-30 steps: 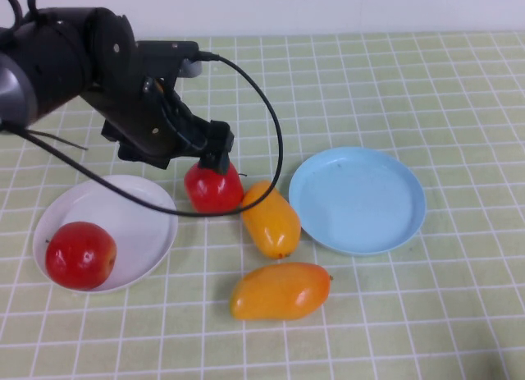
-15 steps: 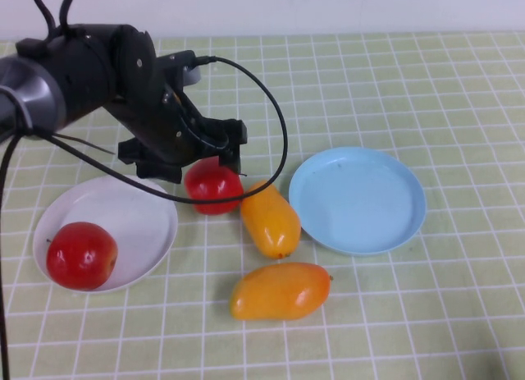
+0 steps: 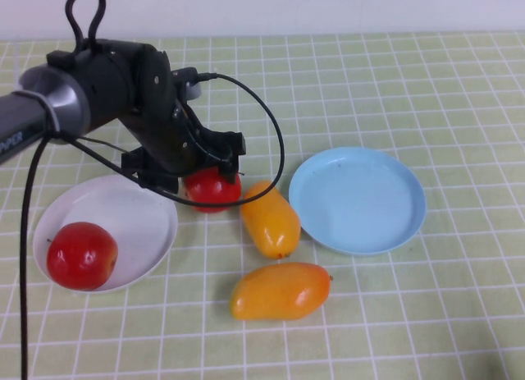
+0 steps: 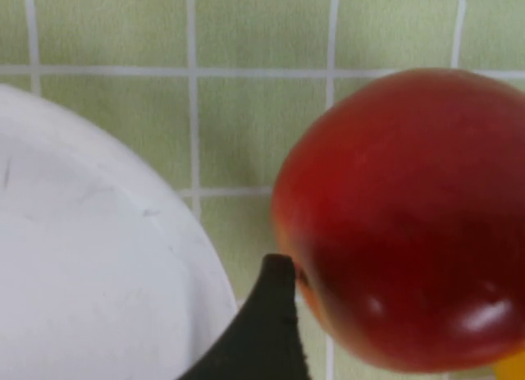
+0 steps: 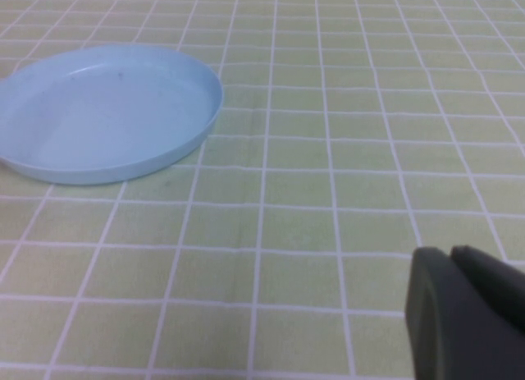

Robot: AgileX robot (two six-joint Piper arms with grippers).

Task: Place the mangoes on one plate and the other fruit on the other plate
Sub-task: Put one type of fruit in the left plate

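While we looked down from the high view, we noted the left gripper (image 3: 215,168) low over the red apple (image 3: 212,189), which sat on the green checked tablecloth (image 3: 410,314) just beside the white plate (image 3: 123,212). Its jaws stood wide, straddling the apple's top; we could not tell whether they touched the fruit. A second apple (image 3: 80,254) lay on the white plate, at its near left edge. One mango (image 3: 271,218) lay between the free apple and the light blue plate (image 3: 358,199), its upper end close to the apple. Another mango (image 3: 280,290) lay nearer the robot, apart from both plates. A black cable (image 3: 275,125) looped from the left arm over toward the first mango. The right arm did not show in this view.

From the left wrist view, we recorded the apple (image 4: 402,216) filling much of the frame, the white plate's rim (image 4: 164,224) close beside it, and one dark fingertip (image 4: 267,314) standing in the gap between them.

From the right wrist view, we saw the right gripper (image 5: 467,314) shut, holding nothing, low over bare cloth, well apart from the light blue plate (image 5: 107,109).
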